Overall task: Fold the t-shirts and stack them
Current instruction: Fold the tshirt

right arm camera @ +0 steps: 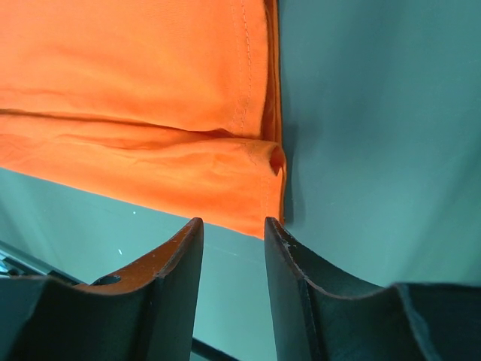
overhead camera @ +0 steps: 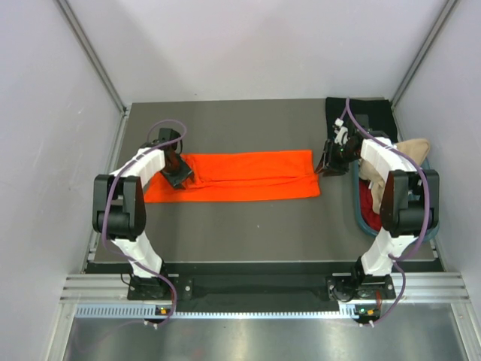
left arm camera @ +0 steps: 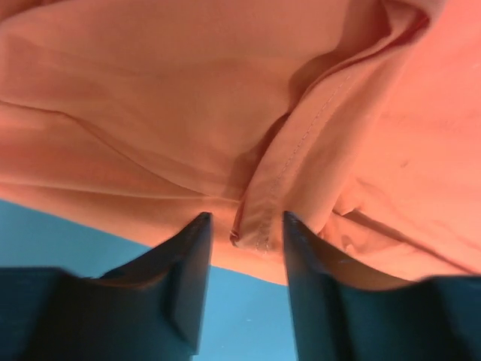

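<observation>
The bright orange t-shirt (overhead camera: 240,176) lies as a long folded strip across the middle of the table. My left gripper (overhead camera: 179,174) is over its left end. In the left wrist view the left gripper (left arm camera: 244,219) is open, with a stitched fold of the orange shirt (left arm camera: 225,113) standing between the fingertips, not pinched. My right gripper (overhead camera: 331,162) is at the shirt's right end. In the right wrist view the right gripper (right arm camera: 233,224) is open and empty, just short of the orange shirt's corner (right arm camera: 188,165). The black shirt (overhead camera: 364,116) lies at the back right. The beige shirt (overhead camera: 409,150) and dark red shirt (overhead camera: 368,197) sit in the tub.
The teal plastic tub (overhead camera: 355,214) stands at the table's right edge, under the right arm. Grey walls and metal frame rails close in the table at left, right and back. Bare table lies in front of the orange shirt.
</observation>
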Controlling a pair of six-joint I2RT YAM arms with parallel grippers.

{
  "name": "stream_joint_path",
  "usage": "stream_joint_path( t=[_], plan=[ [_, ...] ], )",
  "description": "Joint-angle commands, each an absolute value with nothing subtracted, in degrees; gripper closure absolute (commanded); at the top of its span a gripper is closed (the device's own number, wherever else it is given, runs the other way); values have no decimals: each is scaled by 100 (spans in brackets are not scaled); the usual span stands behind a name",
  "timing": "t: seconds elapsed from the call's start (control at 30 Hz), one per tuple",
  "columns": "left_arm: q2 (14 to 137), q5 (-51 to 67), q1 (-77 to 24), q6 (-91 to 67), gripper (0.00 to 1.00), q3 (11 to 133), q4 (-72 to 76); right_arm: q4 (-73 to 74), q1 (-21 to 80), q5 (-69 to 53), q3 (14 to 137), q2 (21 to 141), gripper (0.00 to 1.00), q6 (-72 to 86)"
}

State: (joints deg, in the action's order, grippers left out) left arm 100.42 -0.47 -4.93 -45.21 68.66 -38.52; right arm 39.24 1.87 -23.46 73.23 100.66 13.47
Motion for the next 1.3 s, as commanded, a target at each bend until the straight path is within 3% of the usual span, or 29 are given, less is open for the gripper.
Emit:
stream_joint_path(
  t=[0.0,0.27,0.5,0.83,1.03,1.17,1.27],
  plan=[
    [10116,158,-501,-4509,55,7145,-3674,3858,211,-2391,7409,9738,61,1248],
    [10160,526,-545,-4474,93,7295,-3367,3858,211,-2391,7471,9782,61,1257],
    [10388,1535,-589,-4588,100,7330,-2533,3832,211,-2426,7541,9896,62,1309],
    [10986,2295,-694,-4685,99,7821,-1652,3595,211,-2689,7603,10107,61,1564],
    [11100,2302,-712,-4606,84,7893,-1574,3489,229,-2777,7611,10178,61,1679],
    [11398,2933,-764,-4570,74,8059,-1352,3419,237,-2865,7699,10291,61,1784],
    [11313,2954,-800,-4273,60,8235,-1581,3401,263,-2918,7830,10406,61,1845]
  ],
)
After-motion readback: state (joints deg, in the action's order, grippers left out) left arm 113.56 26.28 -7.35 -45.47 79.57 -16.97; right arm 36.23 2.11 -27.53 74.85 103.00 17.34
